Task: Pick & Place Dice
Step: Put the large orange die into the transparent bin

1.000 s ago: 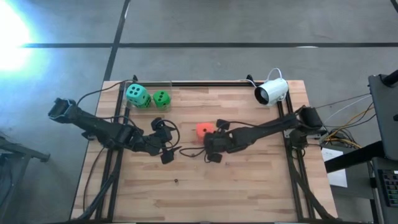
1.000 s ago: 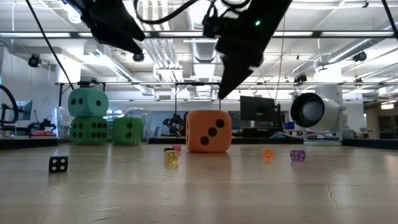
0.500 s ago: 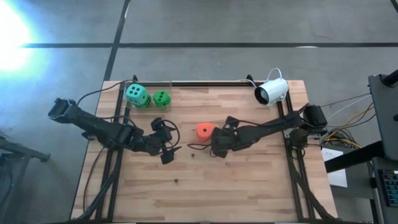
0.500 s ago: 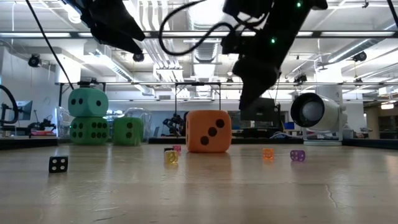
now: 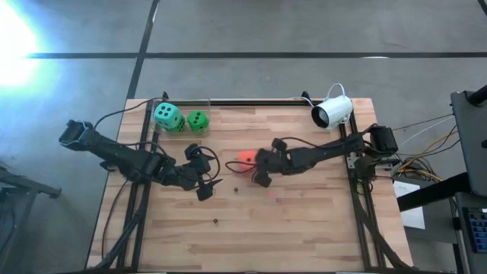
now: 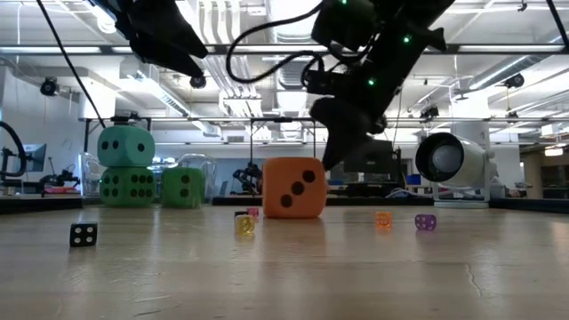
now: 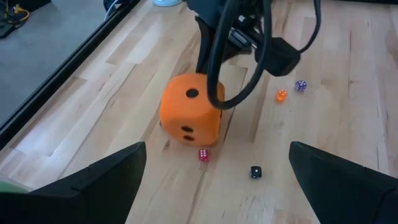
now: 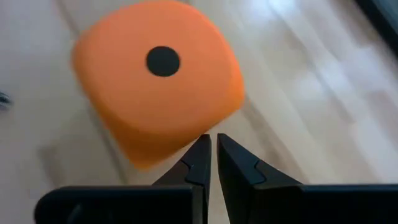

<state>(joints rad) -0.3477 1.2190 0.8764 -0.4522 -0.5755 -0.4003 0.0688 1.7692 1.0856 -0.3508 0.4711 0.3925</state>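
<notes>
Right hand (image 5: pixel 256 169) back against the orange-red die (image 5: pixel 246 157), now nudged slightly askew.

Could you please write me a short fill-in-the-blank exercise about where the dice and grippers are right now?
1. The teal die sits stacked on a ____ die.
2. The right gripper's fingers are ____, beside the orange die.
3. The orange die's face toward the right wrist camera shows ____ pip.
4. The left gripper waits with fingers ____.

Missing words: green; shut; one; open
</notes>
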